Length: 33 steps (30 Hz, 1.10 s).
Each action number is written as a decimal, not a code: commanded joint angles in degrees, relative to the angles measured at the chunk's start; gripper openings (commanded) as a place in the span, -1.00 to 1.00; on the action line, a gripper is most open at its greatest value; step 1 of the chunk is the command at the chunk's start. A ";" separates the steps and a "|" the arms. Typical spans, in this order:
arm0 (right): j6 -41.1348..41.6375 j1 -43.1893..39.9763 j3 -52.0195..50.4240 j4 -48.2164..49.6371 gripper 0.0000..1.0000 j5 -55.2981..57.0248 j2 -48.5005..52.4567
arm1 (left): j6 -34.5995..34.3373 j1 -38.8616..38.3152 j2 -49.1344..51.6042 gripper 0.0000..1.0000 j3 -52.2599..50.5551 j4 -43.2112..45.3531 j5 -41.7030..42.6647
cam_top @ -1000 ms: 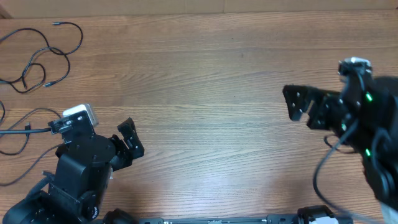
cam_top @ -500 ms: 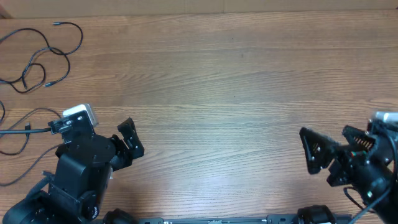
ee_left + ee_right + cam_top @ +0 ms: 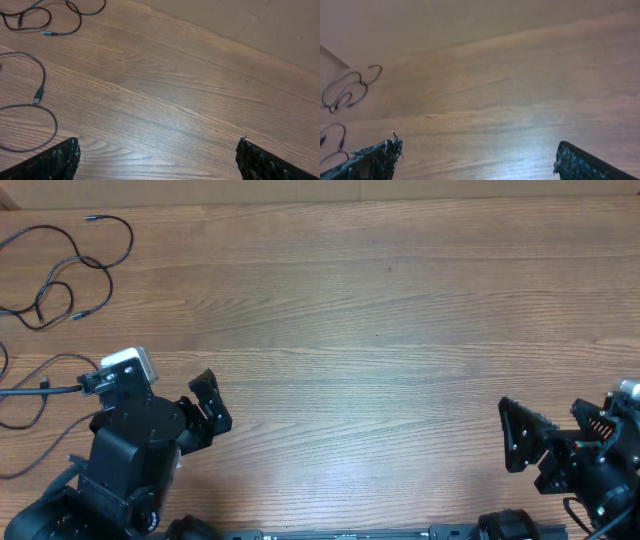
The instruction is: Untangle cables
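Cables (image 3: 70,260) looped far left, plug (image 3: 38,95) legible from left wrist and overhead, left hand (image 3: 157,145), right hand (image 3: 477,145) wide

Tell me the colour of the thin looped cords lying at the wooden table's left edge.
The thin looped cords are black; the overhead view shows them best.
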 commanded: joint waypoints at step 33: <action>-0.59 -0.22 -3.41 -7.65 1.00 4.59 -1.05 | -0.81 -0.11 -0.04 0.99 0.59 0.04 -1.36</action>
